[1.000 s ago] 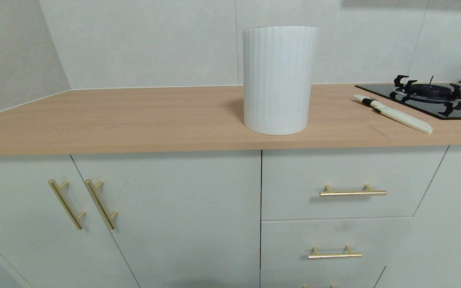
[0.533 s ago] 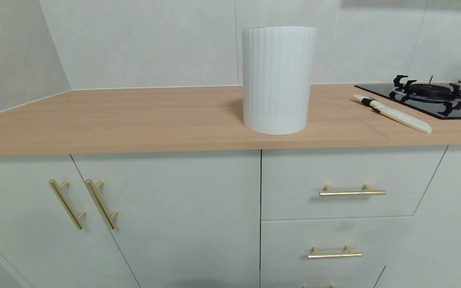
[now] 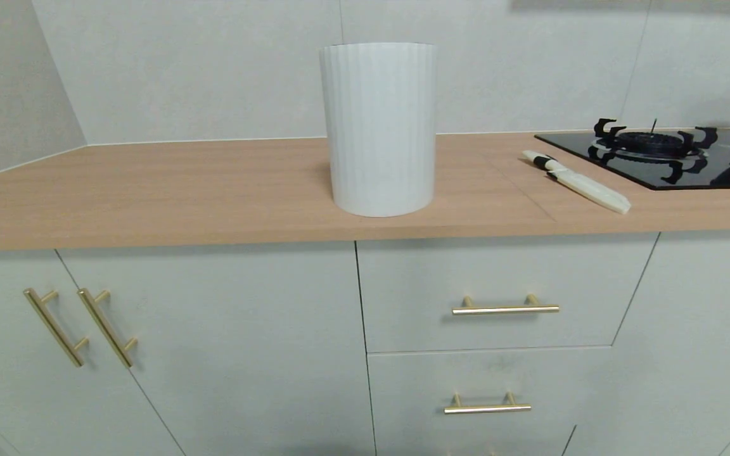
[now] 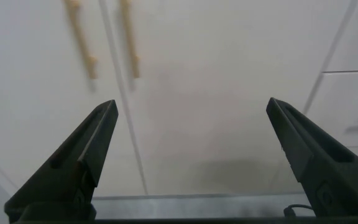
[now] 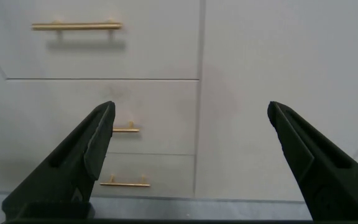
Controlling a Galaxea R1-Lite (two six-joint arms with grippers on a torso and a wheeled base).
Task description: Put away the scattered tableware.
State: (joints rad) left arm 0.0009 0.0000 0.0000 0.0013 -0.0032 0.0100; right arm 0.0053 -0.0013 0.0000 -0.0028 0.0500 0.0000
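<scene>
A tall white ribbed holder (image 3: 378,126) stands upright on the wooden countertop (image 3: 149,190), near its front edge. To its right lies a white knife (image 3: 576,180) with a black band on the handle, flat on the counter beside the hob. My left gripper (image 4: 191,112) is open, low down, facing the cabinet doors with nothing between its fingers. My right gripper (image 5: 191,115) is open too, facing the drawer fronts, empty.
A black gas hob (image 3: 663,155) with pan supports sits at the counter's right end. Below the counter are two doors with gold handles (image 3: 80,326) and drawers with gold bar handles (image 3: 504,308). A tiled wall backs the counter.
The whole head view has shifted: holder, knife and cabinets now sit further left in the picture, so the camera moved right. Nothing on the counter moved.
</scene>
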